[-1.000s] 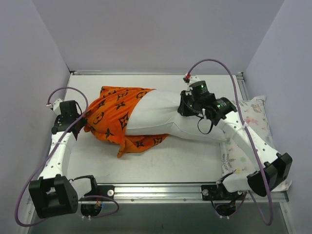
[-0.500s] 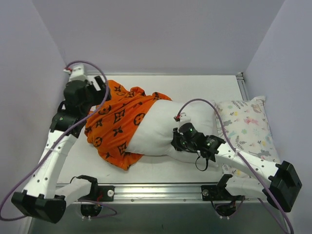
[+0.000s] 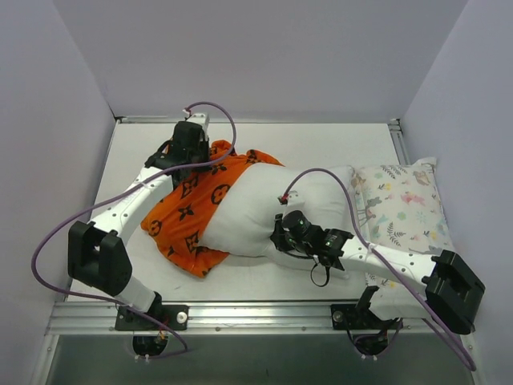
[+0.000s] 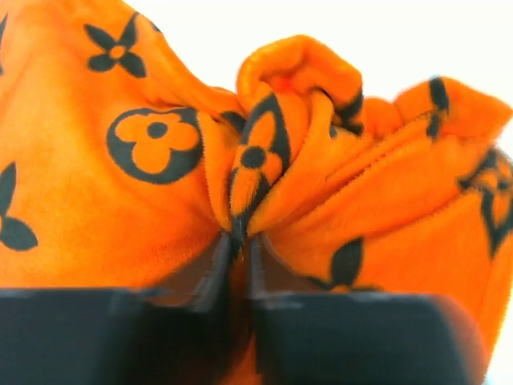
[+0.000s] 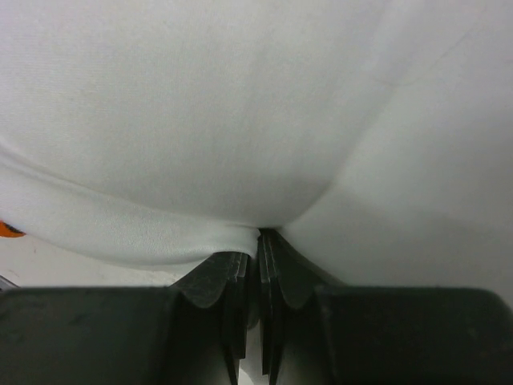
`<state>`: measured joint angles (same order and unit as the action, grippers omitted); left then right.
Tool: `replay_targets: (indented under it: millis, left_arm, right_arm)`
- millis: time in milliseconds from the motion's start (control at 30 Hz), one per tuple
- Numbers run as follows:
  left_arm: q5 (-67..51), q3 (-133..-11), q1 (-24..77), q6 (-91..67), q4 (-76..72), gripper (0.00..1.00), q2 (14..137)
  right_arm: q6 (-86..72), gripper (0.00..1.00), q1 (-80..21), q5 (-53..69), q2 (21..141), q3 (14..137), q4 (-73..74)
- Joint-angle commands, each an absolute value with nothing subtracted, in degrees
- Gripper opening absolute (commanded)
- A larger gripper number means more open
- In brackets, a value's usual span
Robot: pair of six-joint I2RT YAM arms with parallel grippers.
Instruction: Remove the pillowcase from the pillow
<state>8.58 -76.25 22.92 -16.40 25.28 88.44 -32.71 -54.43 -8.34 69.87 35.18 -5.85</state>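
Walls: plain pale lilac panels at left [image 3: 40, 160], far [image 3: 256, 56] and right [image 3: 481, 120]
Table [image 3: 321, 140]: flat white top
Near edge: silver metal rail [image 3: 264, 314]
Light: soft, even, faint shadows

The pillowcase [image 3: 192, 215] covers the left end of the pillow [image 3: 255, 199]. The left gripper [image 3: 190, 163] sits at the pillowcase's far edge, the right gripper [image 3: 277, 238] at the pillow's near edge.

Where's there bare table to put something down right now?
Barest: the far strip of the table between the back wall and the pillow, plus the far-left corner beyond the pillowcase. A thin strip runs between the pillow and the front rail. It is crowded on the right, with the right arm and the animal-print pillow.
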Motion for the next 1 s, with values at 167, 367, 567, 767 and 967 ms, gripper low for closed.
replay_targets:
  millis: [167, 367, 567, 767, 967]
  left_arm:
    - [24.25, -79.11, 8.81, -22.85, 27.77, 0.0, 88.95]
    - [28.39, -74.63, -4.21, -29.78, 27.33, 0.0, 87.19]
    - [24.27, -71.9, -6.94, -32.34, 26.28, 0.0, 89.64]
    - [17.05, -68.65, -2.29, -30.76, 23.64, 0.0, 92.9]
    - [15.39, -68.03, 4.56, -30.23, 22.59, 0.0, 94.48]
  right_arm:
    - [-37.18, 0.0, -54.67, -8.17, 72.43, 29.01, -2.02]
    - [-38.49, 0.0, -51.77, -5.98, 69.27, 26.11, -2.64]
    - [-38.41, 0.0, -47.02, -3.17, 62.59, 26.1, -0.8]
    - [-29.98, 0.0, -47.8, -4.39, 62.83, 40.93, 7.73]
    - [-17.24, 0.79, -55.1, -9.75, 63.8, 54.56, 10.98]
